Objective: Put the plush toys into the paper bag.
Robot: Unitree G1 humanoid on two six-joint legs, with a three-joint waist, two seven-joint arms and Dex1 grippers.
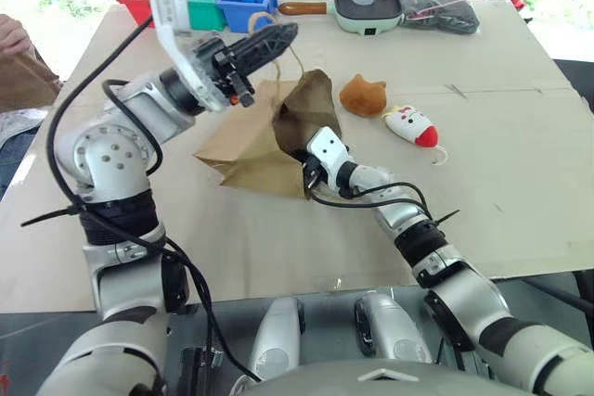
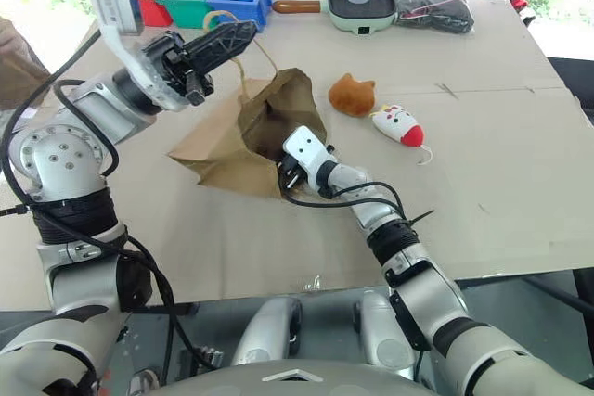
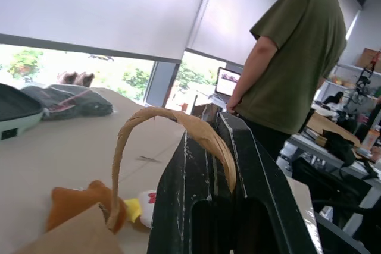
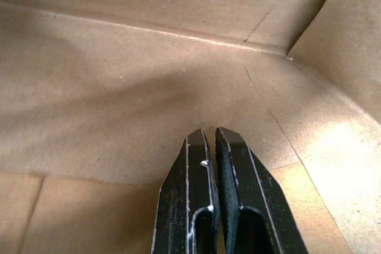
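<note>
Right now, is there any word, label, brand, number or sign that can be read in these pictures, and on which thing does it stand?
None can be read.
Plain brown kraft paper bag: no print shows, outside or inside.
Red, green and blue plastic bins: no labels show.
Pale green pan with a dark inside: a small dark mark on its front, too small to read.
Laptop screen beside the person in the olive shirt: lit, too blurred to read.

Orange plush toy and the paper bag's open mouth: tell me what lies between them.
Nothing: in the left eye view, only bare cardboard table cover separates the orange plush toy from the paper bag.
</note>
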